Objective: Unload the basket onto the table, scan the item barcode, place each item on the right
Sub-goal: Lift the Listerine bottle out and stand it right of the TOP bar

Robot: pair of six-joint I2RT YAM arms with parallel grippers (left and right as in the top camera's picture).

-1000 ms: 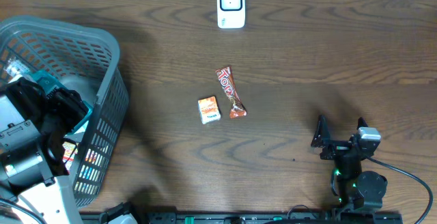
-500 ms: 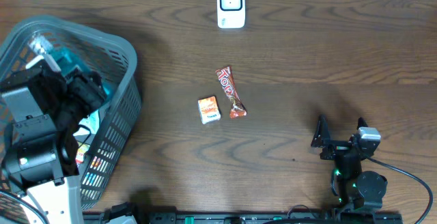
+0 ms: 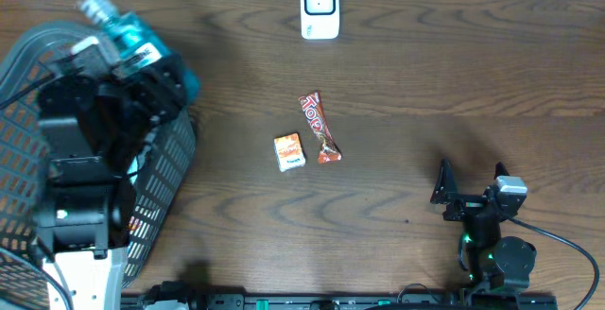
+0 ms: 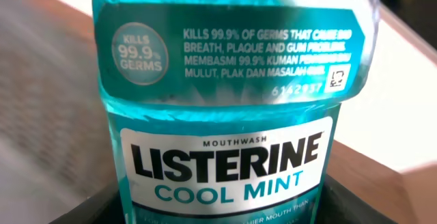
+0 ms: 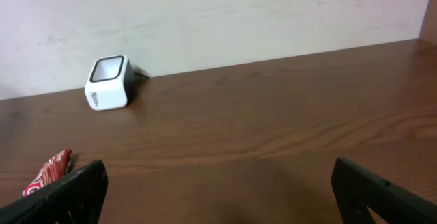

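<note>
A teal Listerine Cool Mint mouthwash bottle (image 3: pixel 132 38) is held above the far rim of the grey basket (image 3: pixel 172 163), its pale cap pointing to the back left. My left gripper (image 3: pixel 151 69) is shut on the bottle's lower body. In the left wrist view the bottle (image 4: pixel 225 115) fills the frame with its front label facing the camera, and the dark fingers (image 4: pixel 85 207) flank its base; no barcode shows. The white scanner (image 3: pixel 319 8) stands at the table's far edge, also seen as the scanner (image 5: pixel 108 82). My right gripper (image 3: pixel 470 193) rests open at the near right, nothing between its fingers (image 5: pixel 68 193).
A red-orange candy bar (image 3: pixel 319 127) and a small orange box (image 3: pixel 289 151) lie mid-table; the candy bar's end (image 5: pixel 48 171) shows in the right wrist view. The basket holds more packaged items under my left arm. A pale wall runs behind the table.
My left arm has risen out of the basket with the bottle and swung it toward the far rim and rightward. The right arm has not moved.
</note>
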